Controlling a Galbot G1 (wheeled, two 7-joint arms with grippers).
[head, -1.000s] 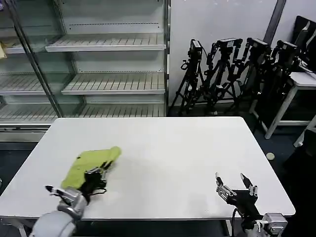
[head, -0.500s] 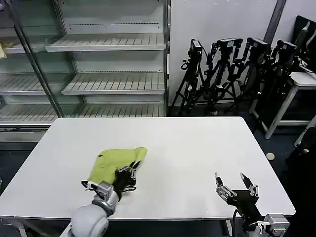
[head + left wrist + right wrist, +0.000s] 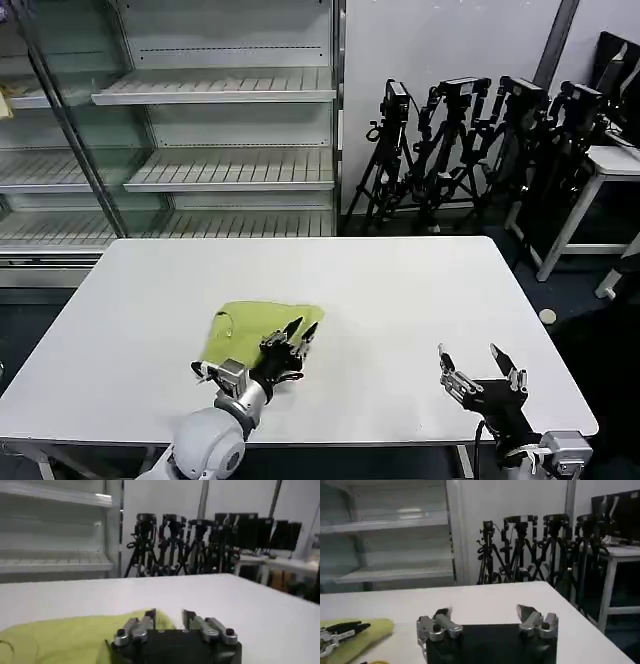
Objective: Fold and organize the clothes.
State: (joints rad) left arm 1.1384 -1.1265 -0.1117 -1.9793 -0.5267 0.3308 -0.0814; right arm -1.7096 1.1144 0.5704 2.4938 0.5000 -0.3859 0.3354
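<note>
Over the last second the left pincer (image 3: pixel 291 343) has dragged the folded shirt (image 3: pixel 255 329) from near the surface's (image 3: pixel 400 290) left edge toward its middle and now seems spread, probably releasing it, while the right pincer (image 3: pixel 481 372) waits spread near the front right corner.

Plain lime yellow-green shirt (image 3: pixel 247 331), no print, on a plain white table (image 3: pixel 400 300). Black and silver metal on the left gripper (image 3: pixel 288 345) at the shirt's near right edge, with a pale grey arm behind it. Same black body and silver fingers on the right gripper (image 3: pixel 480 375) at the near right of the table. White slatted shelves (image 3: pixel 220 90) in a grey-framed glass case at the far left. Black tripods (image 3: pixel 470 140) against a white wall at the far right. Dark blue-grey floor (image 3: pixel 560 295) beyond the table.
</note>
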